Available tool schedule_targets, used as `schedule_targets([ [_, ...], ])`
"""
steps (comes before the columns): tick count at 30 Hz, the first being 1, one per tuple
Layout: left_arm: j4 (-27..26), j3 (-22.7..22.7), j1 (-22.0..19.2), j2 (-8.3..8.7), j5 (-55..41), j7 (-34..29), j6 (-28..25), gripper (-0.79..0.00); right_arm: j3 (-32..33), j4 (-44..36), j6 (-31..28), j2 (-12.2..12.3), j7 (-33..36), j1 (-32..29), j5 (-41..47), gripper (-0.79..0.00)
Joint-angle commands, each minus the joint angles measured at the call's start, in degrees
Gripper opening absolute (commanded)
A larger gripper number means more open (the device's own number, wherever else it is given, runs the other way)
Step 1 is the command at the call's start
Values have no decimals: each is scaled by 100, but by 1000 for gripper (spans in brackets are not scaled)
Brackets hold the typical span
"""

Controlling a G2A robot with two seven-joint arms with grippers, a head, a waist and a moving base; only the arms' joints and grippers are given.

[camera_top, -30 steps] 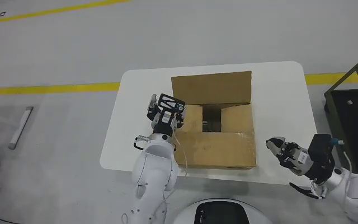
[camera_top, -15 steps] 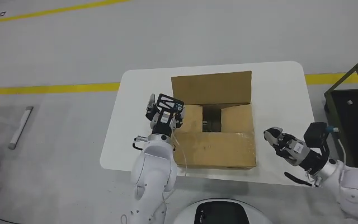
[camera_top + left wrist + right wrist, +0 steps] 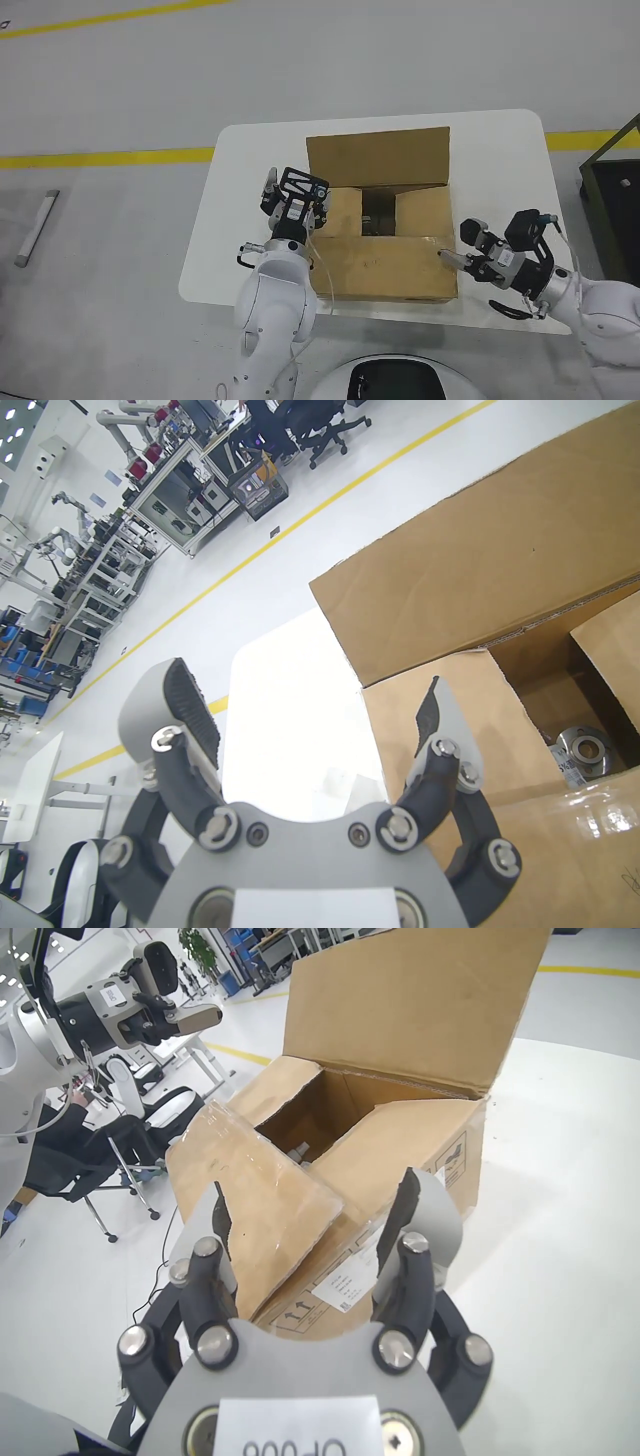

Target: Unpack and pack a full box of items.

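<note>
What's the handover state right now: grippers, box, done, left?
Left gripper: open, empty, at the left edge of the box.
Right gripper: open, empty, at the box's near right corner by the near flap; contact unclear.
The box sits on the table: far flap raised, side flaps folded inward, near flap taped and mostly down. A metal flange lies inside.
Done: far flap open.
Left: the other flaps, all unpacking, then repacking.
</note>
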Motion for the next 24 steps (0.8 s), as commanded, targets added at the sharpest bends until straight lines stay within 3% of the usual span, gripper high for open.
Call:
schedule_targets([
  [1, 0, 0, 0, 0, 0, 0, 0, 0, -58, 29, 0, 7, -22, 23, -16, -249],
  [3, 0, 0, 0, 0, 0, 0, 0, 0, -106, 33, -12, 15, -35, 31, -29, -326],
  [12, 0, 0, 0, 0, 0, 0, 0, 0, -183, -38, -103, 62, -37, -24, 90, -428],
  [24, 0, 0, 0, 0, 0, 0, 0, 0, 299, -351, -518, 204, 498, -530, 1422, -379],
])
